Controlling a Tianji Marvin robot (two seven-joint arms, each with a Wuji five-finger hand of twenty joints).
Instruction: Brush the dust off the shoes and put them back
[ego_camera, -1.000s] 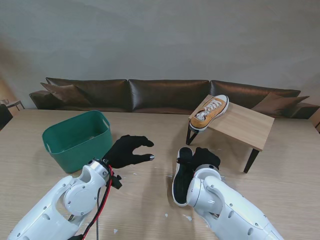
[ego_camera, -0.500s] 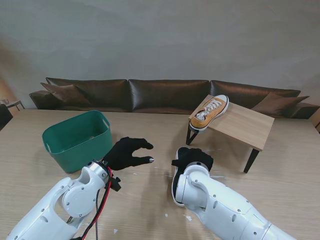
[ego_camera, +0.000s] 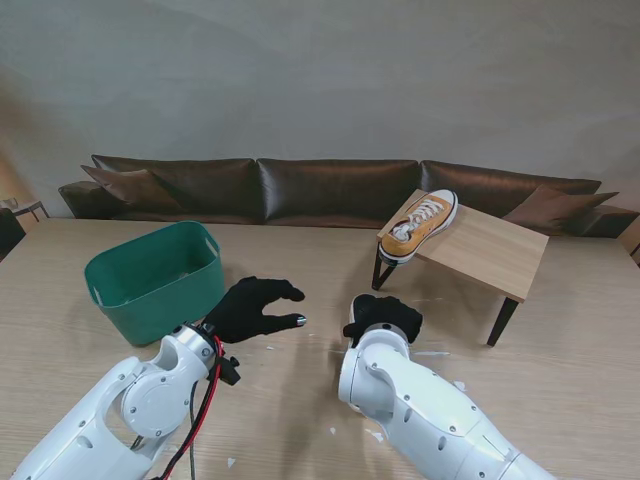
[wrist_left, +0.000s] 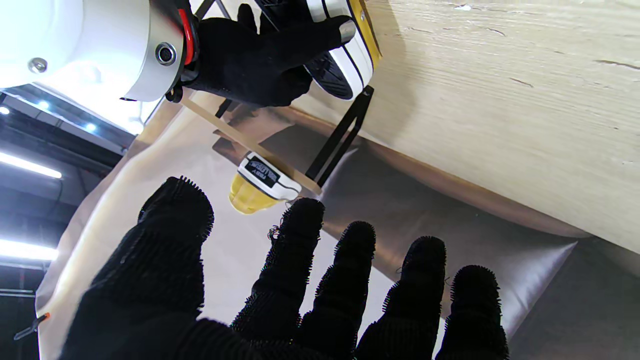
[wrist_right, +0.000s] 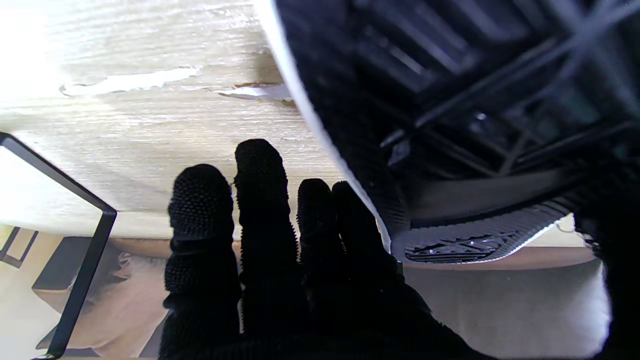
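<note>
Yellow shoe (wrist_right: 450, 125) is sole up on the bench (ego_camera: 300, 400): the right hand (ego_camera: 385, 315), part open, now closes on it, ready for brushing. Left hand (ego_camera: 255, 305) hovers beside, fingers spread, empty. Other yellow shoe (ego_camera: 420, 225) waits on the stand (ego_camera: 490, 250).

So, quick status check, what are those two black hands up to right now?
Right hand closing on upturned yellow shoe. Left hand open, empty, hovering beside green bin. Other yellow shoe sits on small stand. Nothing in the way.

A bin (ego_camera: 155, 280) sits left; a shoe (ego_camera: 418, 225) rests on the small stand (ego_camera: 490, 250) right.
</note>
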